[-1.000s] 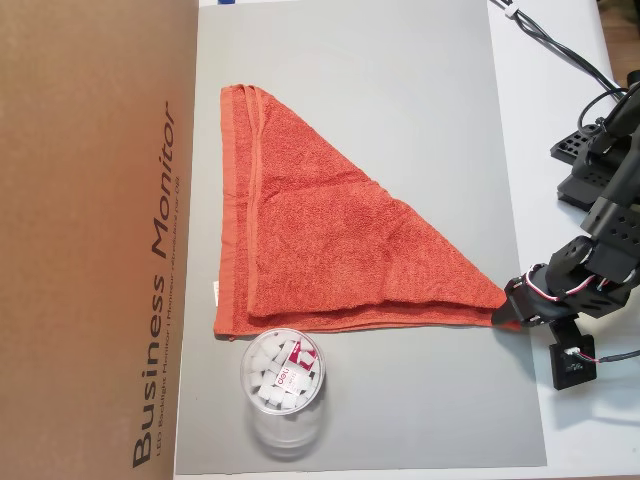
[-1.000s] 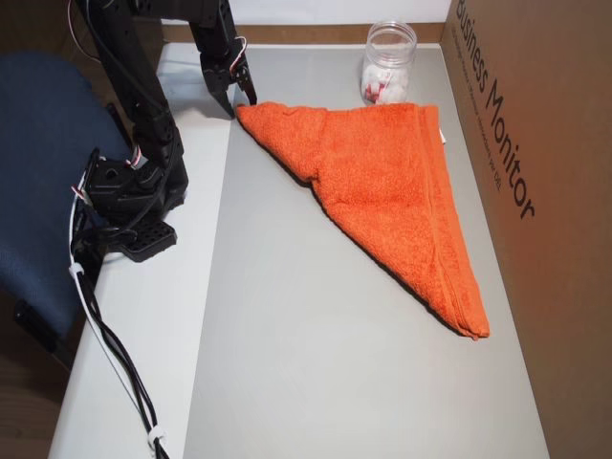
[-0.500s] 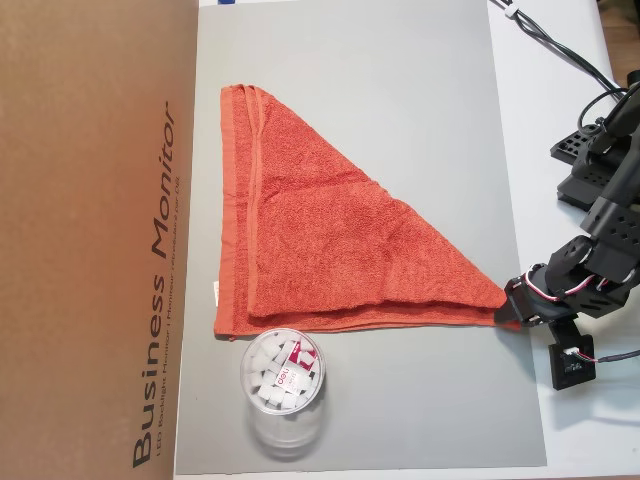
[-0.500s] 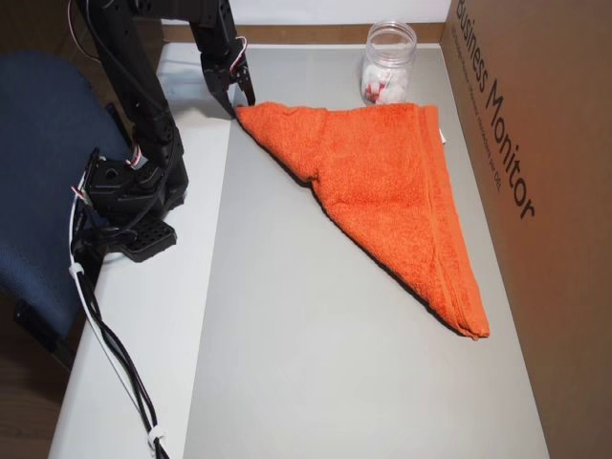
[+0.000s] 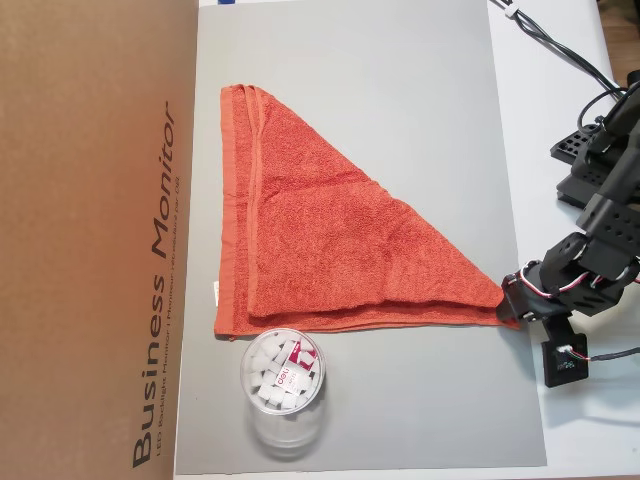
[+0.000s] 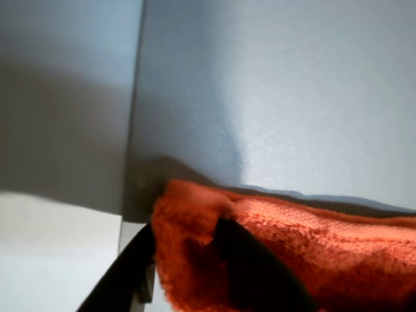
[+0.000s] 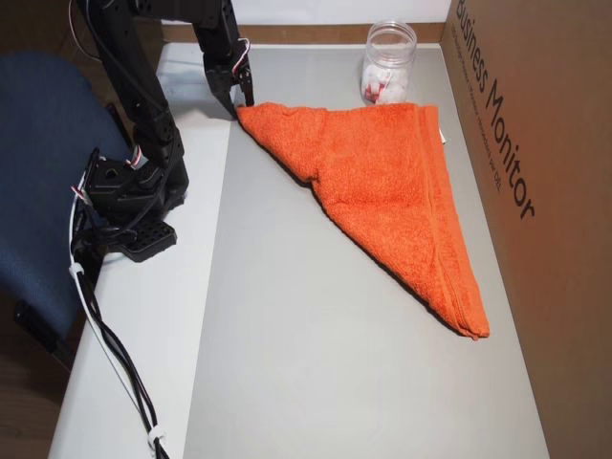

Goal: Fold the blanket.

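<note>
The orange-red blanket point(image 5: 320, 230) lies folded into a triangle on the grey mat point(image 5: 400, 100). Its long hemmed edge runs beside the cardboard box, and its sharp point reaches the mat's right edge in that overhead view. My gripper point(image 5: 510, 312) is down on that point. In another overhead view the gripper point(image 7: 241, 103) sits at the blanket's point(image 7: 392, 182) top-left tip. The wrist view shows the terry corner point(image 6: 312, 247) pinched between both black fingers, gripper point(image 6: 185, 234) still closing on it.
A clear plastic jar point(image 5: 282, 385) of white pieces stands right below the blanket's lower hem, also seen as the jar point(image 7: 387, 67). A tall cardboard box point(image 5: 90, 240) walls the mat's far side. The arm's base point(image 7: 129, 191), cables and a blue chair point(image 7: 38, 191) sit off the mat.
The fingers have drawn closer together on the blanket's tip and the wrist shifted slightly. The blanket itself has not moved.
</note>
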